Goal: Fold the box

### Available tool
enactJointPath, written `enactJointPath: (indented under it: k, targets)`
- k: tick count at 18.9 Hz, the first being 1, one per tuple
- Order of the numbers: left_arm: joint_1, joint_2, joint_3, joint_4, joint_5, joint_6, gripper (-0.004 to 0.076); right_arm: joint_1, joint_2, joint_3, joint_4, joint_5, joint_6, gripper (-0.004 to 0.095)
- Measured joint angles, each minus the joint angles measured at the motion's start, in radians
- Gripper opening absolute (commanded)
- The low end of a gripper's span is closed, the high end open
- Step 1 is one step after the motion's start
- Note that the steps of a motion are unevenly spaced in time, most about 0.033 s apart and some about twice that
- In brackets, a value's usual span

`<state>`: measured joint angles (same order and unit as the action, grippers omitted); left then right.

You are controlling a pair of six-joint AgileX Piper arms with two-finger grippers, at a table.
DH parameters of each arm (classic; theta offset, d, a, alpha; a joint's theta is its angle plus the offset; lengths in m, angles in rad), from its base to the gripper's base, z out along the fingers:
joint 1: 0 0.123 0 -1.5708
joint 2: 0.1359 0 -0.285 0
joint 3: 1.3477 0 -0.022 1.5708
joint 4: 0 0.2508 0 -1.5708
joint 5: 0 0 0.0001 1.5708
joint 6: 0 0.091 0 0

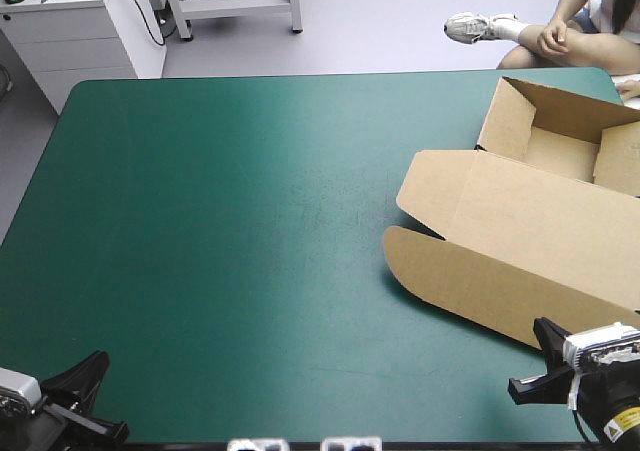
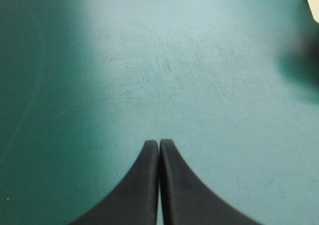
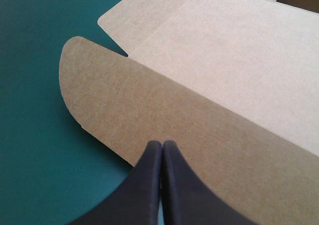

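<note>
1 high, 2 wrist (box [image 1: 520, 221] shared)

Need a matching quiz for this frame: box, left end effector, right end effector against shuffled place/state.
Things:
1. box
2. left end effector
3. right end effector

States:
A. shut, with bare teal-green cover ahead of it
B. shut, tip at the edge of the rounded front flap
C. open tray at the table's far right, lid lying flat

Pairs: 1-C, 2-A, 3-B
</note>
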<state>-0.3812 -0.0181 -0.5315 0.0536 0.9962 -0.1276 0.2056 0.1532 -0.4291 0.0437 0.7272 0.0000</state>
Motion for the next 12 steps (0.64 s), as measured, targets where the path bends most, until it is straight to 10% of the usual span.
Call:
enactJointPath:
  k: [12]
  targets:
    - [0.0,0.0,0.035,-0.02,0.01,0.0,-0.0008,0.0,-0.073,0.03,-0.001,0.026,0.02,-0.002]
